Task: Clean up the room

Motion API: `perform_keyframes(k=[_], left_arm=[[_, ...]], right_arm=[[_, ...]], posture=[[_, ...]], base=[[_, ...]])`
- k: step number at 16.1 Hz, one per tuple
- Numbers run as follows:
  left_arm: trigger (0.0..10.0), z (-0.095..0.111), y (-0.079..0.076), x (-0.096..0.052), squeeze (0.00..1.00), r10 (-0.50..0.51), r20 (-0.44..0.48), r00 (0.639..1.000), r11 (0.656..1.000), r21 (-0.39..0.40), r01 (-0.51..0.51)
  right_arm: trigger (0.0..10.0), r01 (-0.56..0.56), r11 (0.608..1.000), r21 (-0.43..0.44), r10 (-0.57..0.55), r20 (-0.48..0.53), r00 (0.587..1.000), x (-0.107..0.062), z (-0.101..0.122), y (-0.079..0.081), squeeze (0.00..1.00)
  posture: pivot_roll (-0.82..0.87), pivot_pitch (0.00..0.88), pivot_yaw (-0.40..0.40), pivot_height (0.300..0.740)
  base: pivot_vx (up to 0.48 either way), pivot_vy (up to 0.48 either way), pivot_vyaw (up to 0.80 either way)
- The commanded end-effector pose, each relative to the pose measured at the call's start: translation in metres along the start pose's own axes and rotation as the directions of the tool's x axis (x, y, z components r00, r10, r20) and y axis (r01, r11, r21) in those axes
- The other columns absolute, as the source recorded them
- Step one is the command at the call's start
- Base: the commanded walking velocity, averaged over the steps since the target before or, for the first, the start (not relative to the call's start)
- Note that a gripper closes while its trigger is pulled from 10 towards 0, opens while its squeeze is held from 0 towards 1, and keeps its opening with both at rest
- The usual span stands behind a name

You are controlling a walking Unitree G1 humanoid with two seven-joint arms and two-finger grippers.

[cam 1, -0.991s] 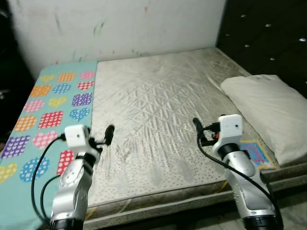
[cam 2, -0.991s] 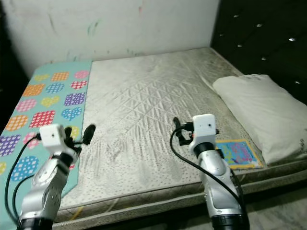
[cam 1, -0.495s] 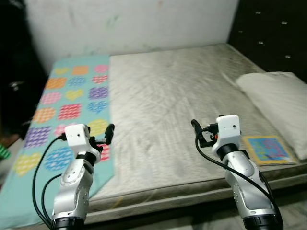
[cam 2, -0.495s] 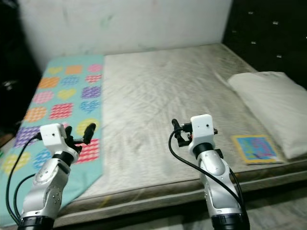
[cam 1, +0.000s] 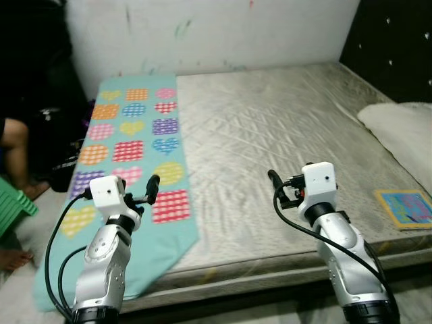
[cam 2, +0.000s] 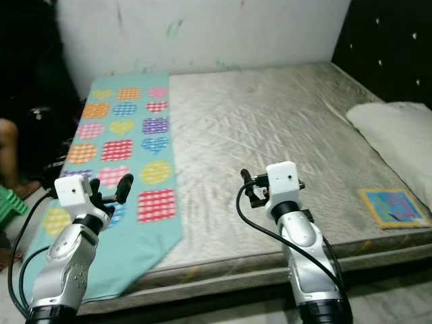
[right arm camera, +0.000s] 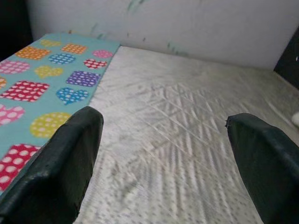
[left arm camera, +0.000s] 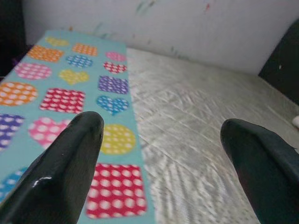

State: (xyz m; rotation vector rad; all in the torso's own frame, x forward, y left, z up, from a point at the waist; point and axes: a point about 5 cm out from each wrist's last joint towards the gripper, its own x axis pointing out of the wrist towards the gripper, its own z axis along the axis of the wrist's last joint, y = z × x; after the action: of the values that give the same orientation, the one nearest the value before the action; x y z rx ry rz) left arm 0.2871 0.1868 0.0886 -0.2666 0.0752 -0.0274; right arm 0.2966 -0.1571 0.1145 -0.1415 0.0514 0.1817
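While both arms are hovering ahead of the mattress's [cam 1: 270, 148] near edge, the left gripper [left arm camera: 163, 154] is gaping wide, holding nothing, and the right gripper [right arm camera: 163, 158] is spread and empty too. The cloth [cam 1: 128, 155], teal with dotted hearts and squares, is lying along the mattress's left edge, its end drooping over the near-left corner. It looks light and floppy, so pinching that hanging corner seems best. A book [cam 1: 405, 206] is sitting at the near-right corner, below the pillow [cam 1: 405, 128]; its cover lettering is unreadable.
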Motion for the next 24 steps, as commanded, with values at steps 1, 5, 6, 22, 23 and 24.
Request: perform_keyframes(k=[1, 5, 6, 22, 23, 24], left_arm=[[10.0, 0.0032, 0.0076, -0.0011, 0.00, 0.024, 0.006, 1.000, 1.000, 0.010, -0.024], [10.0, 0.0066, 0.0056, -0.0008, 0.00, 0.004, 0.034, 0.999, 1.000, 0.018, -0.005], [10.0, 0.0069, 0.0047, -0.0013, 0.00, -0.006, 0.036, 0.999, 1.000, 0.021, 0.006], [10.0, 0.0033, 0.0029, -0.0022, 0.00, -0.009, 0.013, 1.000, 1.000, 0.019, 0.009], [10.0, 0.0022, 0.0031, -0.0018, 0.00, 0.000, 0.007, 1.000, 1.000, 0.021, -0.001], [10.0, 0.0021, 0.0027, -0.0018, 0.00, -0.005, 0.008, 1.000, 1.000, 0.015, 0.005]], right_arm=[[10.0, -0.035, 0.999, -0.007, 0.036, 0.027, 0.999, 0.0024, 0.0070, 0.0090, 0.00], [10.0, -0.050, 0.999, -0.016, 0.051, 0.029, 0.998, 0.0023, 0.0072, 0.0108, 0.00], [10.0, -0.055, 0.998, -0.021, 0.056, 0.030, 0.998, 0.0024, 0.0074, 0.0115, 0.00], [10.0, -0.054, 0.998, -0.028, 0.055, 0.024, 0.998, 0.0016, 0.0041, 0.0128, 0.00], [10.0, -0.054, 0.998, -0.029, 0.054, 0.022, 0.998, 0.0014, 0.0033, 0.0126, 0.00], [10.0, -0.055, 0.998, -0.031, 0.055, 0.020, 0.998, 0.0013, 0.0029, 0.0125, 0.00]], posture=[[-0.21, 0.000, 0.011, 0.740], [-0.21, 0.000, 0.010, 0.740], [-0.21, 0.000, 0.010, 0.740], [-0.21, 0.000, 0.014, 0.740], [-0.21, 0.000, 0.014, 0.740], [-0.21, 0.000, 0.014, 0.740]], base=[[0.000, 0.480, 0.00], [0.000, 0.185, 0.00], [0.000, 0.000, 0.00], [0.282, 0.000, 0.10], [0.000, 0.000, 0.00], [0.000, 0.000, 0.00]])
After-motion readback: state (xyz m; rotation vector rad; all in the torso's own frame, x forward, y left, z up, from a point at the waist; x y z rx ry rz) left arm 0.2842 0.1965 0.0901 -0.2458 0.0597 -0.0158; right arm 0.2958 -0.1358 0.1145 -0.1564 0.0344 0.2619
